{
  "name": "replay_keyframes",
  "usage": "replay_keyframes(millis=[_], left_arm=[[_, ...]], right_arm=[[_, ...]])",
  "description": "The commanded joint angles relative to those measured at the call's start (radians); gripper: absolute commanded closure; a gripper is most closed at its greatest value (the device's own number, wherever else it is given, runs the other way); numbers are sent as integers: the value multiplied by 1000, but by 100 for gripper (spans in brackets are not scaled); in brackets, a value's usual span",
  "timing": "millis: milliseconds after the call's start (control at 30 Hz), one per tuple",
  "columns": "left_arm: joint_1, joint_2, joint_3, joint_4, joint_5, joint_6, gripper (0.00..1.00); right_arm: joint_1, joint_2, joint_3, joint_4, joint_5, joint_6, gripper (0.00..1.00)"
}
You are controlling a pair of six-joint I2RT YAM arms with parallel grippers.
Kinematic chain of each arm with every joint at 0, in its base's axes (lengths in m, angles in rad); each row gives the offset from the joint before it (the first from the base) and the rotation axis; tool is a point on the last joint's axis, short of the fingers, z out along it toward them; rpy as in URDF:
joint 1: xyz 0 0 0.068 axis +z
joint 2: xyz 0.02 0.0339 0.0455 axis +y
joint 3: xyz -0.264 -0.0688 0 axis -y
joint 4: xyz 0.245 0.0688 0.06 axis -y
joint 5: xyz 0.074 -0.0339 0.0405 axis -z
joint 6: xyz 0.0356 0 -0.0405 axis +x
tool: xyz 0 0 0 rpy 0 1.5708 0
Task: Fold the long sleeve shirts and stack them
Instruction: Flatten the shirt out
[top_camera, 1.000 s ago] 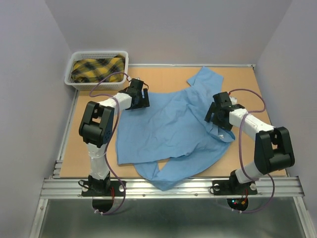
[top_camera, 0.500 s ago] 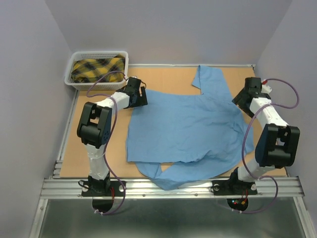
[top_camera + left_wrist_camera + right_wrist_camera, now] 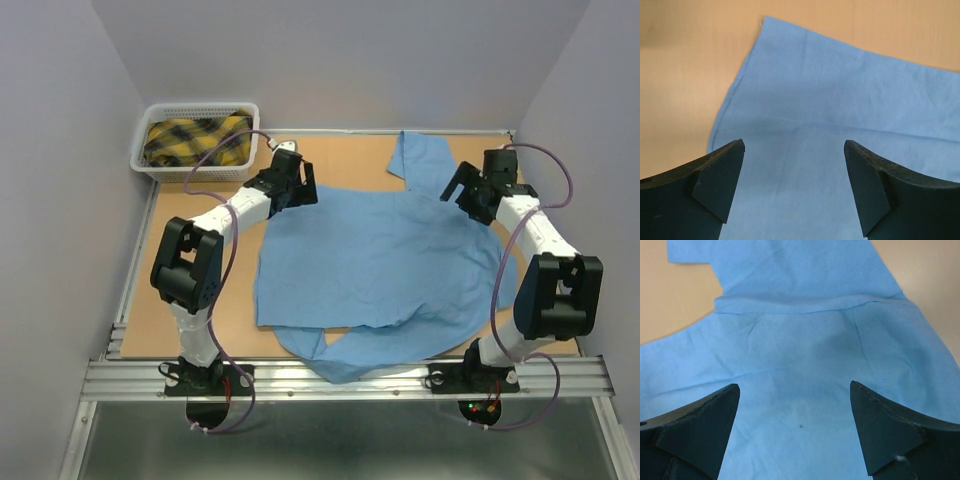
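Light blue cloth long sleeve shirt [image 3: 380, 260] lies spread on the tan wooden counter [image 3: 345, 160]; left jaws and right jaws hang released above it.

light blue shirt [image 3: 840, 100] cut off at wrist views' edges, plaid cloth [image 3: 195, 138] partly hidden in basket [image 3: 170, 172]

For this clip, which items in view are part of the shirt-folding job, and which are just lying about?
Job: light blue shirt; left hand and right hand, both open over it.
Lying about: white basket holding yellow plaid cloth, possibly another shirt, untouched.
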Motion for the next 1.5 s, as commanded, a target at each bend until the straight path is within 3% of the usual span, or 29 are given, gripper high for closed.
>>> replay_keyframes(millis=[0, 267, 433, 900, 1033, 1133, 1467], left_arm=[[-18, 82, 52, 11, -1, -18, 7], [-27, 209, 94, 19, -43, -23, 8], [-11, 281, 146, -22, -77, -26, 8], [62, 415, 345, -61, -26, 0, 8], [62, 332, 348, -61, -9, 5, 7], [45, 188, 278, -61, -4, -9, 7], [-96, -307, -232, -50, 87, -145, 7]], right_arm=[[-5, 84, -10, 71, -24, 7, 4], [-5, 225, 11, 117, -7, -10, 5], [-5, 310, 42, 125, 96, -1, 5], [-5, 606, 348, 127, 208, -46, 3], [-5, 496, 375, 120, 187, -62, 0], [-5, 385, 336, 114, 167, -59, 0], [-5, -122, -82, 85, 26, 152, 0]])
